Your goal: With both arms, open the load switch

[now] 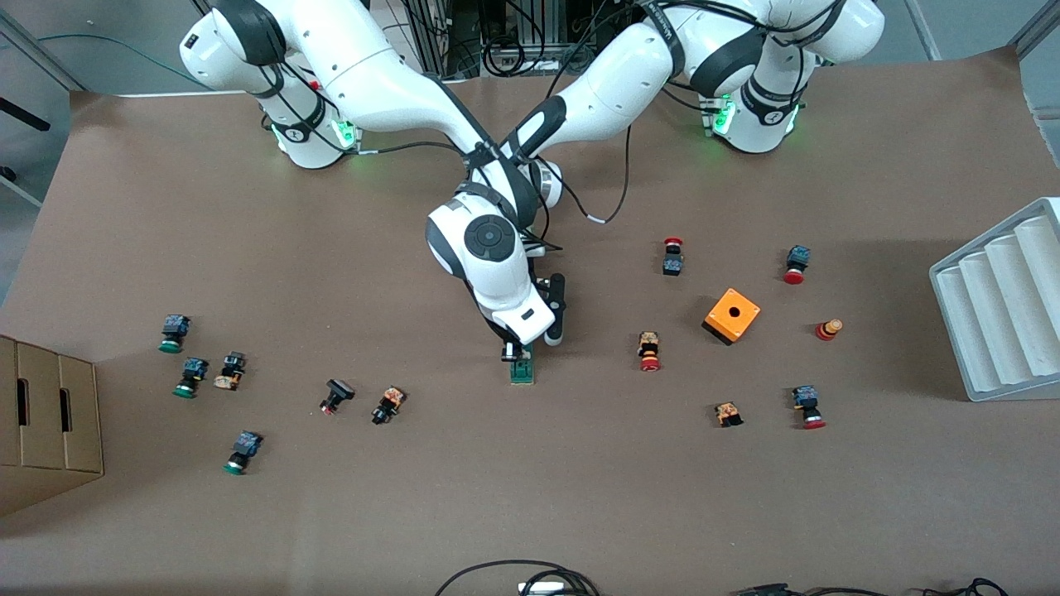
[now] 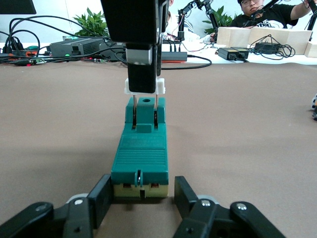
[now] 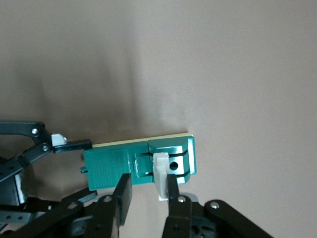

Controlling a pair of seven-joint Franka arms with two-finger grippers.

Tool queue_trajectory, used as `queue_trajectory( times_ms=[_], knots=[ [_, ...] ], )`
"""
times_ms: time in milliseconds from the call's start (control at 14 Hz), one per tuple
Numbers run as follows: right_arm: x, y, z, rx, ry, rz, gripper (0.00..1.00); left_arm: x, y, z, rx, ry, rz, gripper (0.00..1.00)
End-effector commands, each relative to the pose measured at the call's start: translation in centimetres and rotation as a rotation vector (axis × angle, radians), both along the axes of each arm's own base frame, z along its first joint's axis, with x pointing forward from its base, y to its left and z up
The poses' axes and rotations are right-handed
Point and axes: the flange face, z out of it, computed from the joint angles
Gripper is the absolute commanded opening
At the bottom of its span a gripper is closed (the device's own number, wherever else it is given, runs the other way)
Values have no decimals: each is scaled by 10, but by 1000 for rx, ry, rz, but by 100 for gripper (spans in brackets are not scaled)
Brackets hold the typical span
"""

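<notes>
The narrow green plastic load switch with ribbed top and white plastic end piece lies on matt brown paper-like table cover, near glossy white arms.

Green load switch lies flat mid-table, white end piece raised.

Two white jointed arms, glossy rounded shells, black bands at the joints. Right arm, upper left of frame: round black cap on its wrist housing. Left arm, upper right. Green lights glow at both bases. Thin black cables loop along the links. Black linkage fingers with silver screws.
</notes>
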Motion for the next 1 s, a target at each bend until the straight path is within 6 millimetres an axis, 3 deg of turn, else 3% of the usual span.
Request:
queue_trajectory(
  times_ms=[0,929],
  knots=[
    [-12,-5,1,-11,24,-3,36,5,4,-13,-12,7,7,58],
    [-20,3,2,-10,25,7,34,3,5,-13,-11,8,7,58]
  ],
)
